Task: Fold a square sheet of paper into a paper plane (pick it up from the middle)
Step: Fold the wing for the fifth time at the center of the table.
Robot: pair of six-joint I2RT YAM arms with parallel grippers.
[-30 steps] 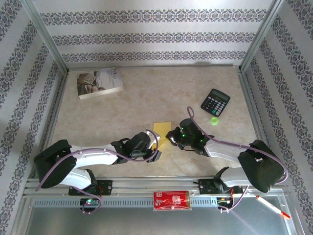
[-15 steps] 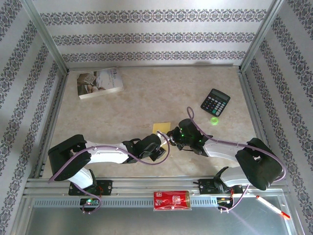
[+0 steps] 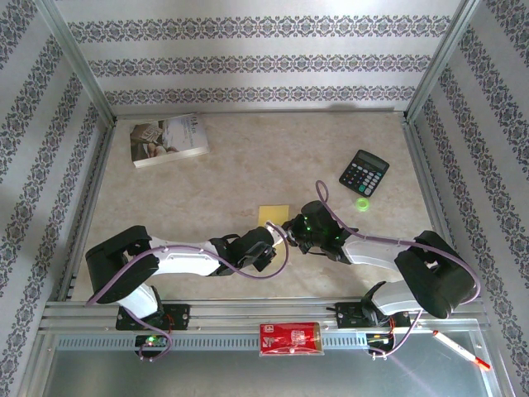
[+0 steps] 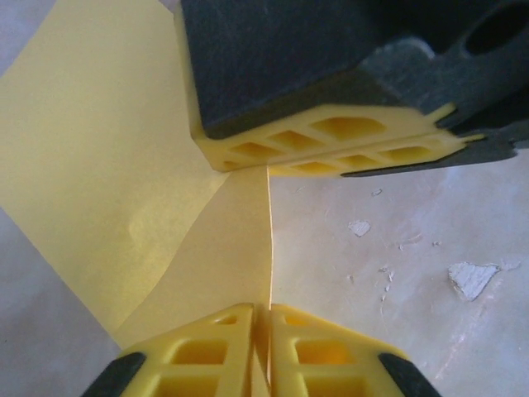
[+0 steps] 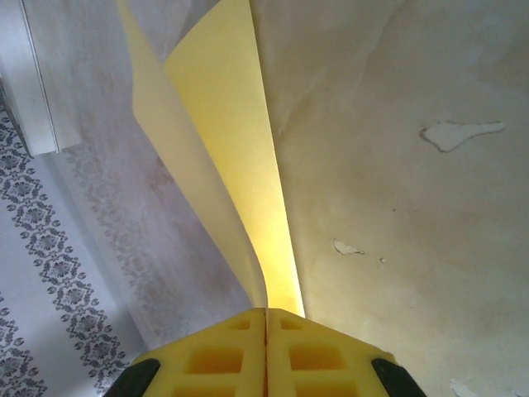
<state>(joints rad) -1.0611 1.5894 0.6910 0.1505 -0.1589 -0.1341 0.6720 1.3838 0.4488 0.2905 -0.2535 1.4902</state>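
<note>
The square sheet of paper [image 3: 274, 214] is yellow and held just above the table's middle, between the two wrists. My left gripper [image 3: 270, 237] is shut on its near edge. In the left wrist view the paper [image 4: 107, 182] runs edge-on into my closed jaws [image 4: 266, 311], and the right gripper's yellow fingers [image 4: 331, 141] pinch it at the far side. My right gripper [image 3: 289, 227] is shut on the paper too. In the right wrist view the paper [image 5: 223, 141] curls up from the closed jaws [image 5: 266, 313]. No folded paper plane is in view.
A white printed book [image 3: 168, 139] lies at the back left. A black calculator [image 3: 364, 173] and a small green cap [image 3: 362, 203] sit at the right. A red packet [image 3: 289, 338] and a pen [image 3: 461, 349] rest on the front rail.
My left gripper has moved in to the paper's near edge and shut on it. The right gripper has kept its hold and barely moved.
</note>
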